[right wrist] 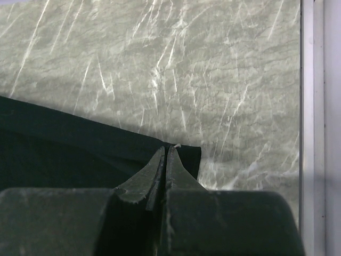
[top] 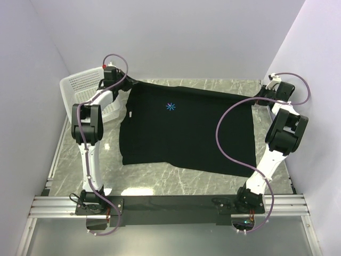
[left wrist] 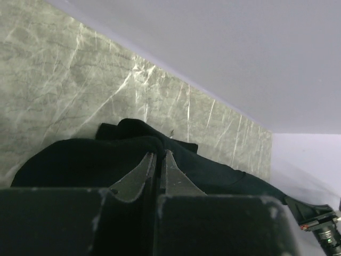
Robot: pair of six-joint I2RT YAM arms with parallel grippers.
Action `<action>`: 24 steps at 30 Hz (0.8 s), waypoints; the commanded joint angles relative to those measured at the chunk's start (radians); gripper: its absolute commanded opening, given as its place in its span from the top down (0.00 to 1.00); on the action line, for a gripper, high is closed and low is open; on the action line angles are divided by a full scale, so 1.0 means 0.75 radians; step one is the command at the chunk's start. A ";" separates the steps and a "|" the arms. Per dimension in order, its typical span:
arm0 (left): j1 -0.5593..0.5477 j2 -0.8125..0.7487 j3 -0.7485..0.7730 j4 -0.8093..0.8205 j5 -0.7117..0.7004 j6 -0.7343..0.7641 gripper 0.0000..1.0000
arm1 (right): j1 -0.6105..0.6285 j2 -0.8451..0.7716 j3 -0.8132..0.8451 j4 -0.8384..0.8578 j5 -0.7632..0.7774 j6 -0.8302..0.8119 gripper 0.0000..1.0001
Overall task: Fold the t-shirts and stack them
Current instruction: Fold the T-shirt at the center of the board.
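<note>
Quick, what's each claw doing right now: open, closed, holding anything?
Left claw: closed, pinching the black t-shirt at its far left end.
Right claw: closed, pinching the same t-shirt at its far right corner.

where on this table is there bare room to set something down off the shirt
Widest: the grey marble table between the near hem of the black cotton t-shirt and the arm bases. A thin strip runs along the back wall. Crowded: far-left corner, with the white mesh basket and left gripper; far right, with the right gripper.
</note>
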 commanded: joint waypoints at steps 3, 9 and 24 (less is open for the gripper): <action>0.009 -0.143 -0.084 0.017 -0.037 0.097 1.00 | -0.026 -0.098 -0.013 0.013 0.010 -0.051 1.00; 0.009 -0.202 -0.176 0.011 -0.051 0.130 1.00 | -0.026 -0.119 -0.048 0.013 0.016 -0.073 1.00; 0.007 -0.233 -0.240 -0.057 -0.078 0.195 1.00 | -0.026 -0.151 -0.122 -0.016 0.010 -0.206 1.00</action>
